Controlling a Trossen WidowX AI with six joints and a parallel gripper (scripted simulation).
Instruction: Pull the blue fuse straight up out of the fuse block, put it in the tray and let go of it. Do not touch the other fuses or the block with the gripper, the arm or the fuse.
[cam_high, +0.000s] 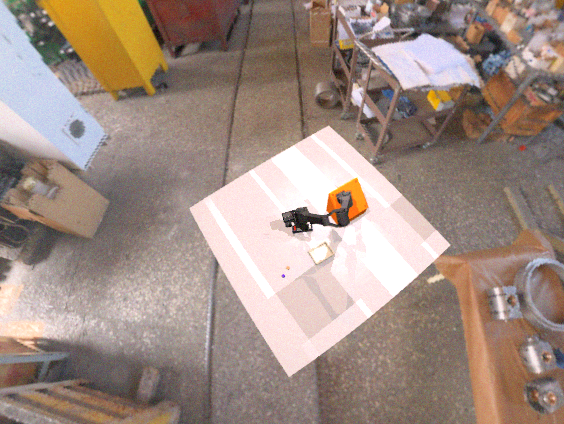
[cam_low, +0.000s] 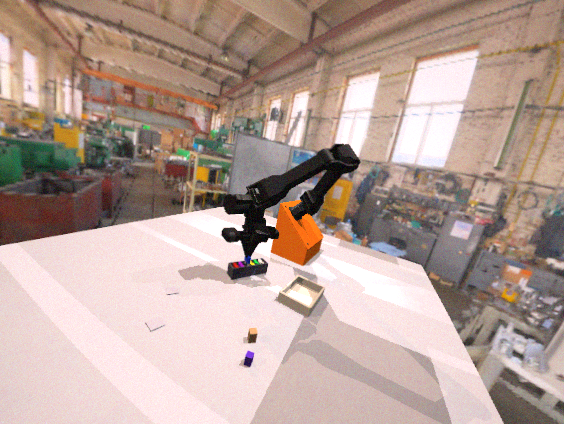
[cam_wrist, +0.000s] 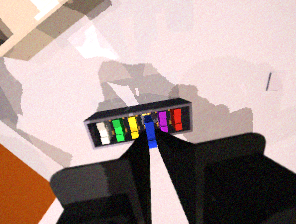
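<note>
My gripper (cam_low: 248, 255) (cam_wrist: 150, 134) points down over the fuse block, shut on the blue fuse (cam_low: 248, 260) (cam_wrist: 150, 134). The blue fuse is upright and stands higher than the other fuses; whether its lower end is clear of its slot I cannot tell. The black fuse block (cam_low: 248, 272) (cam_wrist: 140, 108) holds white (cam_wrist: 103, 133), green (cam_wrist: 118, 130), yellow (cam_wrist: 133, 127), magenta (cam_wrist: 163, 121) and red (cam_wrist: 177, 119) fuses. The beige tray (cam_high: 314, 258) (cam_low: 292, 303) (cam_wrist: 37, 36) is empty and lies to the block's right in the exterior view.
An orange base (cam_high: 359, 200) (cam_low: 295, 240) (cam_wrist: 20, 185) carries the arm behind the block and tray. A small tan block (cam_high: 287, 268) (cam_low: 252, 335) and a small purple block (cam_high: 283, 276) (cam_low: 249, 358) stand in front. Thin flat squares (cam_low: 172, 291) (cam_low: 155, 325) lie to the left.
</note>
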